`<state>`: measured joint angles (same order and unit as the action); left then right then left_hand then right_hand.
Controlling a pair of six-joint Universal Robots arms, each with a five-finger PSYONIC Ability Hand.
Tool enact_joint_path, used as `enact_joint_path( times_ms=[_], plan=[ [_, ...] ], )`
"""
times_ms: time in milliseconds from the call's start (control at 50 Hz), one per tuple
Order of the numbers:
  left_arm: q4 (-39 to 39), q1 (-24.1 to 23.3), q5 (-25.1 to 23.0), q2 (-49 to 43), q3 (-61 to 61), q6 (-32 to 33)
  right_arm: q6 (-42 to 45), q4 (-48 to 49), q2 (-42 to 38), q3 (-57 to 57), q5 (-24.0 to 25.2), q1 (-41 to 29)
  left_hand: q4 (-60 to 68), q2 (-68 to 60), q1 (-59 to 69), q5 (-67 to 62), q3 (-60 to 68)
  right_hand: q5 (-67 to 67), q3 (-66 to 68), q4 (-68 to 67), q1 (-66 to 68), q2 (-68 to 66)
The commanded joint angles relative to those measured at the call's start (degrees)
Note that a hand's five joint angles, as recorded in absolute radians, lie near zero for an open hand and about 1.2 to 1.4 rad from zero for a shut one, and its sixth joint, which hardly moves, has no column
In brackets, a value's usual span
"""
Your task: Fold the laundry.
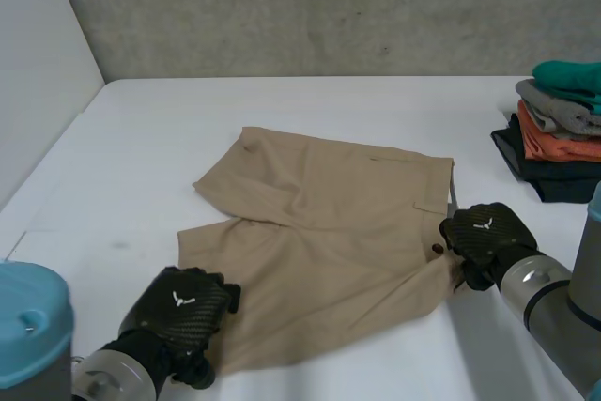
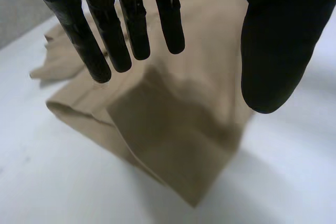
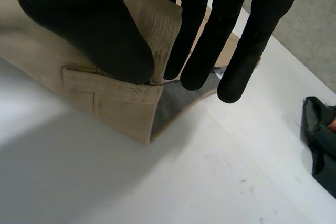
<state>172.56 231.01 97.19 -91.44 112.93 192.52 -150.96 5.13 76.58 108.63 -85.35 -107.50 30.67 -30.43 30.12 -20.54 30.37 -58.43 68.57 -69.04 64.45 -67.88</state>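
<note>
Fingers of my right hand pinch the waistband of the shorts; left hand spread open at a leg hem.

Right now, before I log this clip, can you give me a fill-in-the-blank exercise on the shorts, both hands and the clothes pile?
1. The right hand pinches the shorts at their ____.
2. The left hand is above a leg of the shorts, fingers straight, holding ____.
3. The pile of folded clothes sits on the table at the robot's ____ side.

Missing words: waistband; nothing; right.
</note>
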Motion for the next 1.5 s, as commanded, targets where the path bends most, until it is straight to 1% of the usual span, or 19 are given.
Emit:
enact_joint_path(
  times_ms=[20,120,200,300,380,480,660,720,880,1020,1200,1280,1360,1380,1400,1420,1440,1460,1500],
  plan=[
    [4.3,0.9,1.7,-6.9,1.1,0.8,0.1,0.6,-0.5,0.2,-0.2,1.2,3.9,-4.2,4.5,-4.1,4.2,-11.6,11.4,-11.0,15.5,-12.1],
    [5.8,0.9,2.3,-10.7,0.1,1.1,0.1,0.5,-0.5,0.2,0.1,2.0,7.6,-7.8,8.2,-7.7,7.9,-11.6,11.4,-11.0,15.5,-12.1],
    [8.0,0.9,2.4,-11.6,-0.7,1.1,0.1,0.0,-0.4,0.3,0.1,1.9,30.6,-30.8,31.1,-30.7,30.9,-11.6,11.4,-11.0,15.5,-12.1],
    [9.6,0.7,2.5,-11.8,-0.7,1.2,0.8,-0.2,0.3,0.5,-0.3,1.9,49.3,-49.5,49.9,-49.4,49.6,-11.6,11.4,-11.0,15.5,-12.1],
    [9.4,0.5,2.8,-11.3,-1.0,1.5,1.7,-1.2,0.9,0.4,-0.3,1.9,49.3,-49.6,49.9,-49.5,49.6,-11.6,11.4,-11.0,15.5,-12.1],
    [5.4,-0.7,4.3,-6.1,-0.3,4.4,11.2,-8.7,4.6,1.1,0.1,2.1,49.3,-49.6,49.9,-49.5,49.6,-11.6,11.4,-11.0,15.5,-12.1],
    [-17.0,-9.9,3.2,-2.1,0.0,10.0,34.0,-26.4,10.3,6.9,0.0,3.1,49.3,-49.6,49.9,-49.5,49.6,-11.6,11.4,-11.0,15.5,-12.1],
    [-16.4,-10.1,3.2,-3.0,-1.9,10.3,34.0,-24.7,10.3,5.4,0.0,4.8,49.3,-49.6,49.9,-49.5,49.6,-11.6,11.4,-11.0,15.5,-12.1],
    [-8.9,-5.9,3.7,-11.7,-14.9,11.4,24.6,-15.2,3.4,-2.5,-0.6,4.6,49.3,-49.6,49.9,-49.5,49.6,-11.6,11.4,-11.0,15.5,-12.1],
    [6.9,-1.7,3.7,-22.8,-30.6,15.5,19.6,-5.2,-1.2,-7.6,-3.0,4.0,49.3,-49.6,49.9,-49.5,49.6,-11.6,11.4,-11.0,15.5,-12.1],
    [31.9,3.7,3.1,-41.7,-47.5,34.1,19.1,8.9,-12.4,-16.0,-8.7,0.8,49.3,-49.6,49.9,-49.5,49.6,-11.6,11.4,-11.0,15.5,-12.1],
    [38.1,4.1,2.7,-49.9,-54.8,39.3,19.5,16.3,-17.6,-20.0,-9.6,-0.3,49.3,-49.6,49.9,-49.5,49.6,-11.6,11.4,-11.0,15.5,-12.1],
    [40.0,4.1,1.0,-55.8,-59.7,39.8,19.8,23.5,-23.3,-24.3,-10.0,-1.3,49.3,-49.6,49.9,-49.5,49.6,-11.6,11.4,-11.0,15.5,-12.1],
    [40.1,4.1,0.6,-56.5,-60.5,39.7,19.7,24.7,-24.2,-25.1,-10.4,-1.4,49.3,-49.6,49.9,-49.5,49.6,-2.3,2.2,-1.7,6.3,-2.9],
    [40.1,4.1,0.3,-57.0,-61.0,39.6,19.7,26.4,-25.6,-26.5,-11.1,-1.6,37.0,-37.3,37.6,-37.2,37.3,34.4,-34.6,35.0,-30.4,33.9],
    [40.2,4.0,-0.1,-57.3,-61.1,39.6,19.7,27.3,-25.9,-26.9,-11.6,-1.7,19.8,-20.0,20.3,-19.9,20.1,49.4,-49.6,50.1,-45.5,48.9],
    [40.4,3.9,-0.6,-57.3,-61.1,39.5,19.8,28.1,-26.1,-27.2,-12.2,-1.7,-12.7,12.5,-12.2,12.6,-12.4,54.3,-54.4,54.9,-50.3,53.7],
    [40.5,3.9,-0.7,-57.2,-61.0,39.4,19.8,28.4,-26.1,-27.7,-13.0,-1.7,-20.7,20.4,-20.1,20.5,-20.4,57.6,-57.8,58.2,-53.7,57.1],
    [40.8,3.5,-0.7,-56.9,-60.6,39.2,18.8,28.4,-25.5,-28.4,-15.0,-1.4,-20.7,20.4,-20.1,20.5,-20.4,58.4,-58.6,59.0,-54.5,57.9]
  ],
)
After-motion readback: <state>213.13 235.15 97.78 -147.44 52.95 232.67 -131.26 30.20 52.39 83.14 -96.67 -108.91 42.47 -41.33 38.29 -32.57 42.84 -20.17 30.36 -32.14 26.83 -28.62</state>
